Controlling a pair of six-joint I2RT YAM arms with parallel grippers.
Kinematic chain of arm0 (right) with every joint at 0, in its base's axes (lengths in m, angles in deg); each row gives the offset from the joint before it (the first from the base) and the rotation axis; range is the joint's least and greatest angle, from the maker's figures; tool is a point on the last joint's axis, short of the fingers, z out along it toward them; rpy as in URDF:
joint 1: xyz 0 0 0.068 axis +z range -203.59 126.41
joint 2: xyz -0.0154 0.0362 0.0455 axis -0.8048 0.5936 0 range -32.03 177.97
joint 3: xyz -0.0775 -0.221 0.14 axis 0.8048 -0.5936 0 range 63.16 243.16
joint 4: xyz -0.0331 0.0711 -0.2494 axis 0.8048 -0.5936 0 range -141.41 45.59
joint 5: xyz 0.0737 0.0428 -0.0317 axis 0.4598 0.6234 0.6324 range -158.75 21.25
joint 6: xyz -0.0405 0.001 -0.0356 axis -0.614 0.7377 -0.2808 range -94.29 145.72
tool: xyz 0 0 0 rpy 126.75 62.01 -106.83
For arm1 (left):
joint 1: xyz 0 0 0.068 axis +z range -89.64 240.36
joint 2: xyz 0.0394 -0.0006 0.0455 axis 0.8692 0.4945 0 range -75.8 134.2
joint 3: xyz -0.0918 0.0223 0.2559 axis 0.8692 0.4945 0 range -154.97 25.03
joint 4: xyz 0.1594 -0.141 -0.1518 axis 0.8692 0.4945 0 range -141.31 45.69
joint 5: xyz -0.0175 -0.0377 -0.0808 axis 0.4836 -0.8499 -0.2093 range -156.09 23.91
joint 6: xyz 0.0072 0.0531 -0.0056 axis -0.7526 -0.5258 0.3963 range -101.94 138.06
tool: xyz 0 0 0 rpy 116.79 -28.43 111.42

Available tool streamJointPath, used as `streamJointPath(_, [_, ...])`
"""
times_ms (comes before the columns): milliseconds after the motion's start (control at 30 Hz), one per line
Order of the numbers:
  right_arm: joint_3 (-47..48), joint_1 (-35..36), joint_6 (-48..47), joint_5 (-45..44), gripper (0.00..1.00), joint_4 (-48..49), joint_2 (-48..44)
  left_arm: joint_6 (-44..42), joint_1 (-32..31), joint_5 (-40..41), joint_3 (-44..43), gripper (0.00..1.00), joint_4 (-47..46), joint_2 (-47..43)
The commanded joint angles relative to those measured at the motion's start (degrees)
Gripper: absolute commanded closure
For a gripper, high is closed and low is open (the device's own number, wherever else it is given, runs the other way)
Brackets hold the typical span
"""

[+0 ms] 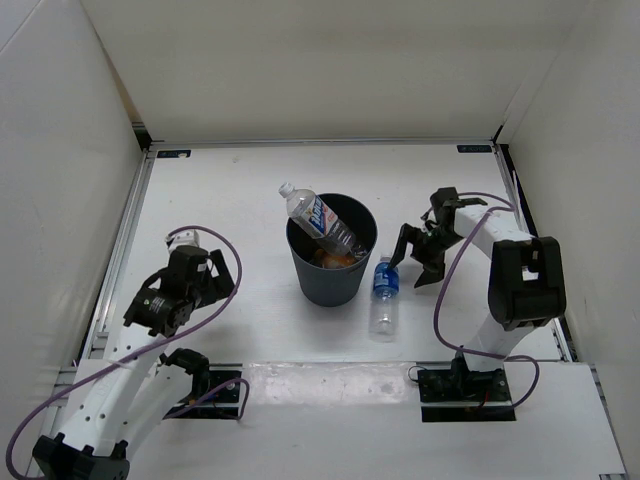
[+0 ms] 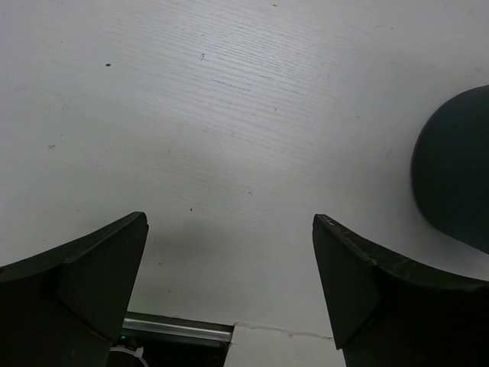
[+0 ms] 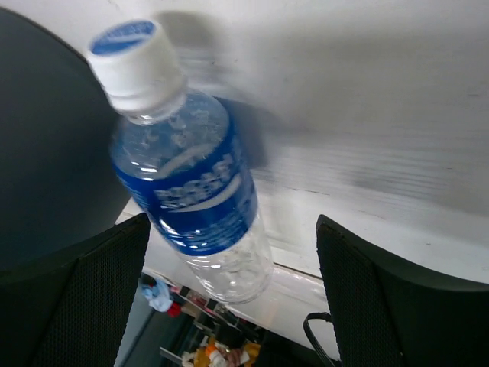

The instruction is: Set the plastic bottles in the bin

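Note:
The dark round bin (image 1: 330,275) stands mid-table. A clear bottle with a white-and-blue label (image 1: 318,216) leans in it, its white cap poking over the far-left rim. Part of an orange bottle (image 1: 337,261) shows beneath it inside the bin. A blue-labelled clear bottle (image 1: 384,295) lies on the table just right of the bin. My right gripper (image 1: 412,262) hovers open beside its cap end. In the right wrist view this bottle (image 3: 183,180) lies ahead, between the open fingers (image 3: 359,290), next to the bin wall (image 3: 46,138). My left gripper (image 1: 155,312) is open and empty.
White walls enclose the table on three sides. In the left wrist view the open left gripper (image 2: 229,229) looks over bare white table, with the bin (image 2: 458,168) at the right edge and a metal rail (image 2: 179,329) at the near table edge.

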Motion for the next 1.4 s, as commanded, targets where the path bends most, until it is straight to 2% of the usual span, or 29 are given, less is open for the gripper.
streamJointPath(0, [1.09, 3.25, 1.7, -1.62, 0.1, -0.9, 0.78, -0.61, -0.29, -0.8, -0.84, 0.01, -1.2, 0.72])
streamJointPath(167, [0.21, 8.09, 3.72, -3.56, 0.1, -0.55, 1.93, -0.87, -0.2, -1.42, -0.93, 0.01, -1.73, 0.28])
streamJointPath(367, [-2.43, 10.64, 7.58, -3.56, 0.12, 3.83, 3.07, -0.61, -0.73, -1.86, -0.84, 0.01, -1.03, -1.3])
streamJointPath(467, [-3.22, 12.14, 9.26, -3.56, 0.26, 6.64, 3.33, -0.52, -1.52, -1.77, -1.02, 0.01, -0.85, -2.09])
streamJointPath(500, [-3.48, 12.92, 9.52, -3.82, 0.36, 7.18, 3.16, -0.69, -2.05, -1.86, -1.02, 0.01, -0.76, -2.0])
streamJointPath(567, [-3.75, 13.28, 9.87, -3.91, 0.49, 7.97, 2.72, -0.78, -2.4, -1.86, -1.1, 0.01, -0.59, -1.83])
streamJointPath(600, [-3.92, 13.19, 9.79, -4.34, 0.59, 8.32, 2.02, -0.96, -2.49, -2.03, -1.02, 0.01, -0.93, -1.65])
streamJointPath(800, [-4.01, 10.83, 5.22, -7.68, 0.81, 7.8, -4.21, -2.28, -2.49, -2.83, -0.84, 0.01, -2.52, -0.25])
streamJointPath(867, [-2.53, 8.28, 2.25, -9.97, 0.98, 6.13, -7.45, -2.81, -2.4, -3.18, -0.84, 0.01, -3.13, 0.11])
streamJointPath(933, [-0.86, 5.57, 0.3, -14.26, 1.0, 3.24, -12.72, -3.07, -2.4, -3.44, -0.58, 0.01, -3.57, -0.15])
streamJointPath(1033, [6.25, 1.86, -4.7, -18.75, 1.0, -1.33, -17.93, -3.51, -2.49, -3.79, -0.05, 0.01, -4.71, -0.68])
streamJointPath(1167, [22.77, -4.11, -8.84, -17.89, 1.0, -6.17, -20.74, -3.25, -2.49, -4.67, 2.14, 0.01, -7.6, -1.91])
streamJointPath(1267, [35.78, -1.33, -12.09, -17.35, 1.0, -7.41, -21.01, -3.07, -2.49, -5.02, 3.2, 0.01, -9.02, -2.09])
streamJointPath(1300, [42.5, 1.74, -14.45, -18.75, 1.0, -7.32, -20.92, -3.16, -2.49, -5.11, 3.2, 0.01, -9.89, -1.48])
streamJointPath(1333, [44.75, 3.42, -15.17, -19.11, 1.0, -7.06, -20.66, -3.42, -2.49, -5.2, 3.2, 0.01, -9.99, -1.39])
streamJointPath(1367, [46.68, 8.14, -16.22, -19.2, 1.0, -7.05, -19.79, -3.51, -2.49, -5.29, 3.2, 0.01, -10.51, -0.95])
